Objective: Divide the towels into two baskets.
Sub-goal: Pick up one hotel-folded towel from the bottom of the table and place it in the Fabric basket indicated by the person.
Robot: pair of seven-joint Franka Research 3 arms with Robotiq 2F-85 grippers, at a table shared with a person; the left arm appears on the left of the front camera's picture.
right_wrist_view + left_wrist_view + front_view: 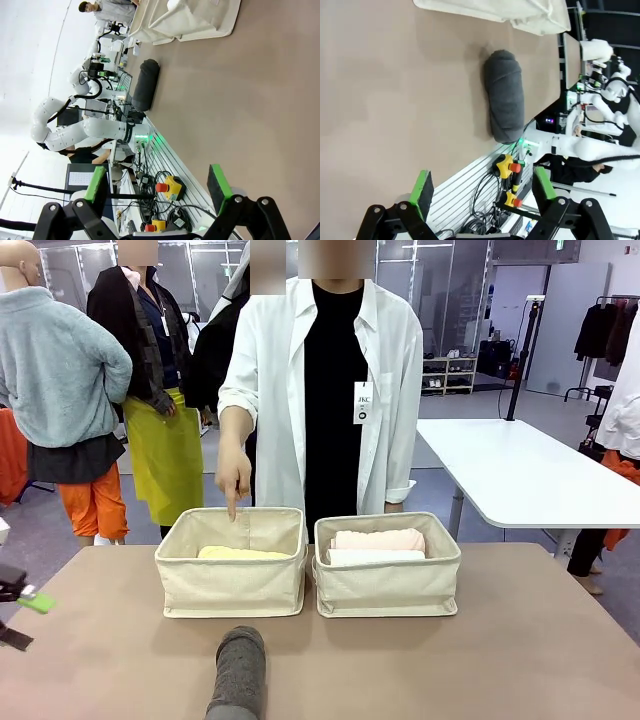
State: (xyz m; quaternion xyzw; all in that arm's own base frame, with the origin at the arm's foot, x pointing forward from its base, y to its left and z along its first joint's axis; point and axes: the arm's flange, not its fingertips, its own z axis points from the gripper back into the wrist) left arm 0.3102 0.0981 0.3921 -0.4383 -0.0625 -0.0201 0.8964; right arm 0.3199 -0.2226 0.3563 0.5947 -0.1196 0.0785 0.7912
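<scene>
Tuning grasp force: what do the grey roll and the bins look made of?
Grey towel: looks like terry cloth, matte, with a nubby looped surface and soft rounded ends. Baskets: apparently cream canvas, with a visible woven grain and soft, slightly slumping walls; any stiffener can't be seen.

Our left gripper (pixel 482 192) and right gripper (pixel 159 185) both hang wide open above the tabletop (pixel 520 640). Their fingers (pixel 423 187) grip nothing.

The person (pixel 325 390) wears a long white shirt, open over a black top, with a small white tag on the chest. Each gripper, left (pixel 482 192) and right (pixel 159 184), has black linked fingers, round silver pivot bolts and bright green pads.
</scene>
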